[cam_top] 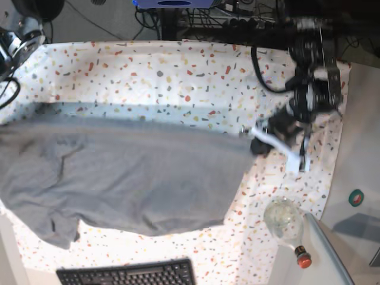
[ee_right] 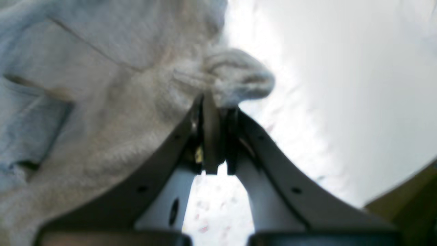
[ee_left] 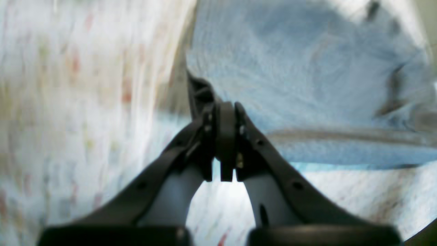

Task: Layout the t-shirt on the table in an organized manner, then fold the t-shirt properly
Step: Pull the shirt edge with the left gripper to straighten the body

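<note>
While both pincers, left pincer (ee_left: 223,136) and right pincer (ee_right: 213,112), pinch the t-shirt (cam_top: 130,172) shut, blur suggests stretching; cloth may slip onto the bench (cam_top: 178,77).

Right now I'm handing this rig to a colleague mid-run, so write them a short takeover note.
Left claw: shut on the t-shirt, pinching its edge on the base view's right.
Right claw: shut on a bunched bit of the t-shirt; this arm is partly in the base view.
The t-shirt is stretched wide across the table between both claws, with its lower part sagging in loose wrinkles. A glass bottle stands off the table's corner and a keyboard lies at the near edge.
Done: both ends gripped, shirt pulled taut.
Left: lay it flat, smooth it, then make all the folds.
</note>
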Robot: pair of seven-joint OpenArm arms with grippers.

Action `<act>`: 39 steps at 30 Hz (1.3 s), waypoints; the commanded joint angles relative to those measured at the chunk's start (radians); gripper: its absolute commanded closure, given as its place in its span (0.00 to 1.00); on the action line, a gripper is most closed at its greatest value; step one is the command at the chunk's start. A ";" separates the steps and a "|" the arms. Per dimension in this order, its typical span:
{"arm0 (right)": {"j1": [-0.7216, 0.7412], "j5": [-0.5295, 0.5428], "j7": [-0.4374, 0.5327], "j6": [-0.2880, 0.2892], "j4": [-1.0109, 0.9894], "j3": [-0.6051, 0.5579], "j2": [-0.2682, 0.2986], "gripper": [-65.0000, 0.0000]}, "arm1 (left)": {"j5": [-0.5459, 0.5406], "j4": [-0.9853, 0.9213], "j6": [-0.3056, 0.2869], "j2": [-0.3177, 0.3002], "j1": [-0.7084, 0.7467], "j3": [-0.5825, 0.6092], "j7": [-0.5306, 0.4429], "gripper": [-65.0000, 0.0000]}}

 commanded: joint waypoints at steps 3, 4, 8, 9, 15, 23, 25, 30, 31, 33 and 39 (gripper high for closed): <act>-0.065 0.009 0.099 -0.005 -0.069 0.057 0.023 1.00 | -0.021 -0.027 -0.007 -0.037 0.094 -0.004 -0.119 1.00; -0.082 0.009 0.121 -0.005 -0.096 0.070 0.023 1.00 | -0.021 -0.038 -0.007 -0.043 0.125 -0.004 -0.138 1.00; -0.151 0.009 0.185 -0.003 -0.155 0.109 0.023 1.00 | -0.021 -0.058 -0.007 -0.047 0.211 -0.004 -0.185 1.00; -0.165 0.009 0.187 -0.003 -0.155 0.111 0.019 1.00 | -0.021 -0.063 -0.007 -0.047 0.223 -0.004 -0.195 1.00; -0.202 0.009 0.193 0.058 -0.145 0.123 -0.008 1.00 | -0.021 -0.056 -0.007 -0.049 0.280 -0.005 -0.210 1.00; -0.243 0.006 0.184 0.072 -0.029 0.157 -0.037 1.00 | -0.021 -0.030 -0.007 -0.046 0.375 -0.083 -0.208 1.00; -0.259 0.006 0.173 0.072 -0.001 0.155 -0.044 1.00 | -0.021 -0.030 -0.007 -0.046 0.387 -0.099 -0.208 1.00; -0.269 0.006 0.130 0.072 0.027 0.154 -0.067 1.00 | -0.021 -0.015 -0.007 -0.046 0.426 -0.111 -0.208 1.00; -0.269 0.006 0.130 0.072 0.028 0.154 -0.067 1.00 | -0.021 -0.009 -0.007 -0.046 0.432 -0.111 -0.208 1.00; -0.272 0.006 0.128 0.072 0.034 0.157 -0.074 1.00 | -0.021 -0.009 -0.007 -0.044 0.438 -0.111 -0.208 1.00; -0.272 0.005 0.127 0.067 0.034 0.162 -0.087 1.00 | -0.021 -0.013 -0.007 -0.044 0.432 -0.111 -0.205 1.00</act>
